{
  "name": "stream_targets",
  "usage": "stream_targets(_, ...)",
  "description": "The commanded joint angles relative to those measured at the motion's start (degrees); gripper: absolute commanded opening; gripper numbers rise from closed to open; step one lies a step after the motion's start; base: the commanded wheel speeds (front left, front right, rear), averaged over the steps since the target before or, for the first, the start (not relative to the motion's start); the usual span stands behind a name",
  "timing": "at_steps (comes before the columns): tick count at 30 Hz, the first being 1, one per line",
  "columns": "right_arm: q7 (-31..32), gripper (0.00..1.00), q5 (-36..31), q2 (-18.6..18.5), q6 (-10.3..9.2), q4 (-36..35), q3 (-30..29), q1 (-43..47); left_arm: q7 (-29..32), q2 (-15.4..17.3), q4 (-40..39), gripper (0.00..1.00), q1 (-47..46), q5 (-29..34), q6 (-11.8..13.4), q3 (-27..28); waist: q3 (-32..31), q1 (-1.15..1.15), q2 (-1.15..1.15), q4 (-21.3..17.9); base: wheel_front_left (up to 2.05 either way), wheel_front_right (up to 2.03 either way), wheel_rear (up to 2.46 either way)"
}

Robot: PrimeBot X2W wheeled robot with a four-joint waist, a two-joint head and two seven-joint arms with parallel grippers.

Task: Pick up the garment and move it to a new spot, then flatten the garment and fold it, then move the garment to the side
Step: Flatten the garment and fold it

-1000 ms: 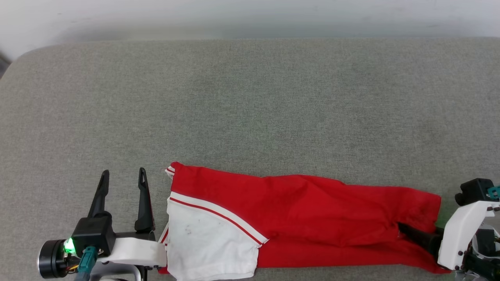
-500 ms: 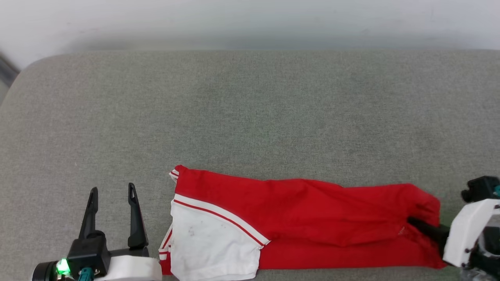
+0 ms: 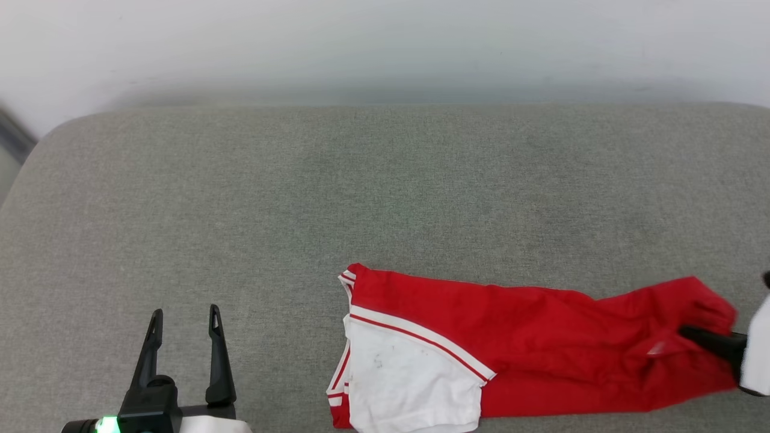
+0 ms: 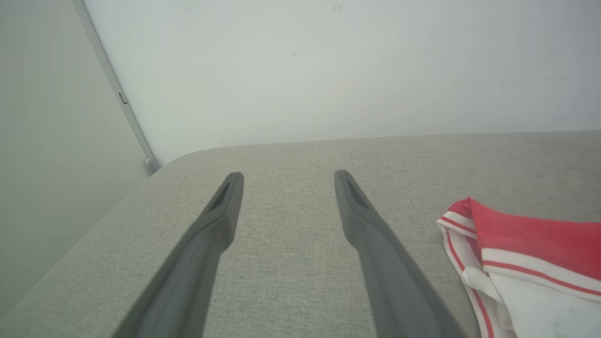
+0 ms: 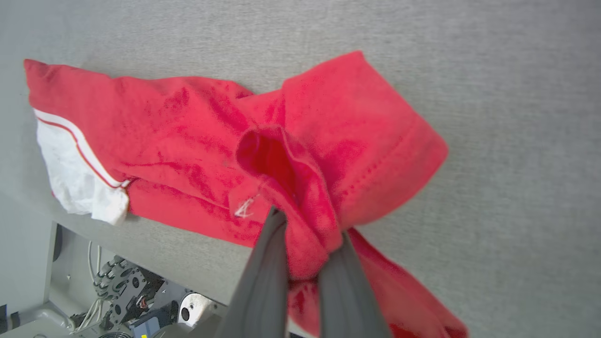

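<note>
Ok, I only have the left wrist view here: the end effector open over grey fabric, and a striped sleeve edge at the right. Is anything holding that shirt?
Observer: Yes. In the right wrist view the right end effector is shut on a bunched red fold of the garment.
Operator: Which end?
Observer: In the head view, the end opposite the white sleeve, near that picture's right edge.
Operator: Is it lifted?
Observer: Hard to say at the grip; the rest lies as a long band on the grey surface.
</note>
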Motion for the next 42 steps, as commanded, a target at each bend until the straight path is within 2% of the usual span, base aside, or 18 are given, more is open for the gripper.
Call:
stream_targets(1, 0.33, 0.0, 0.35, 0.86, 0.0, -1.07, -0.03, 0.37, -0.27, -0.17, 0.0, 1.0, 0.56, 0.35, -0.21, 0.09, -0.01, 0.0, 0.0, 0.03, 0.0, 0.0, 0.0)
stream_targets(2, 0.83, 0.0, 0.54, 1.6, 0.0, -2.83, -0.03, 0.37, -0.27, -0.26, 0.0, 1.0, 0.61, 0.4, -0.34, 0.09, -0.02, 0.0, 0.0, 0.06, 0.0, 0.0, 0.0)
stream_targets(3, 3.17, 0.0, -0.31, 3.71, 0.0, -8.42, 1.35, -0.26, -0.27, -0.59, 0.0, 1.0, 0.61, 0.81, -0.48, 0.07, 0.16, 0.0, 0.0, 0.16, 0.0, 0.0, 0.0)
stream_targets(7, 6.4, 0.0, -3.23, 7.3, 0.0, -15.06, 4.97, -3.19, -0.27, -0.93, 0.01, 1.0, -0.14, 1.09, -0.82, -0.18, 1.08, 0.0, 0.0, 0.44, 0.0, 0.0, 0.0)
stream_targets(14, 9.19, 0.0, -8.95, 14.51, 0.0, -18.62, 14.68, -11.02, -0.27, -1.45, 0.23, 1.0, -2.37, 1.24, -1.49, -0.96, 3.65, 0.0, 0.0, 1.72, 0.0, 0.0, 0.0)
stream_targets(19, 7.98, 0.0, -13.38, 19.0, 0.0, -15.63, 23.59, -17.23, -0.27, -1.74, 0.45, 1.0, -3.85, 1.17, -1.87, -1.07, 5.57, 0.0, 0.0, 2.5, 0.0, 0.0, 0.0)
stream_targets(25, 3.54, 0.0, -18.68, 22.93, 0.0, -6.18, 33.17, -24.04, -0.27, -2.03, 1.0, 1.0, -5.3, 0.97, -2.22, -1.18, 7.24, 0.0, 0.0, 2.86, 0.0, 0.0, 0.0)
stream_targets(30, 0.64, 0.0, -18.94, 25.23, -0.01, 2.28, 39.37, -26.59, -0.27, -2.27, 1.36, 1.0, -6.09, 1.04, -2.33, -1.38, 7.96, 0.0, 0.0, 2.98, 0.0, 0.0, 0.0)
stream_targets(34, -3.04, 0.0, -17.27, 26.22, -0.01, 5.75, 40.98, -27.91, -0.27, -2.37, 1.71, 1.0, -6.15, 1.08, -2.37, -1.1, 7.71, 0.0, 0.0, 2.52, 0.0, 0.0, 0.0)
stream_targets(35, -4.23, 0.04, -17.13, 26.12, -0.02, 6.08, 41.37, -28.36, -0.27, -2.4, 1.8, 1.0, -6.06, 1.07, -2.44, -1.02, 7.46, 0.0, 0.0, 2.32, 0.0, 0.0, 0.0)
stream_targets(36, -5.13, 0.38, -16.47, 26.06, -0.01, 6.02, 41.89, -28.6, -0.27, -2.41, 1.96, 1.0, -5.86, 1.12, -2.47, -0.92, 7.13, 0.0, 0.0, 2.09, 0.0, 0.0, 0.0)
stream_targets(37, -6.01, 1.0, -15.6, 25.94, -0.01, 5.68, 42.16, -28.78, -0.27, -2.41, 2.06, 1.0, -5.62, 1.15, -2.51, -0.78, 6.77, 0.0, 0.0, 1.78, 0.0, 0.0, 0.0)
stream_targets(42, -14.92, 1.0, -16.4, 21.91, -0.02, 2.06, 42.09, -32.07, -0.28, -2.49, 2.52, 1.0, -4.41, 0.94, -3.02, -0.54, 4.51, 0.0, 0.0, 0.32, 0.0, 0.0, 0.0)
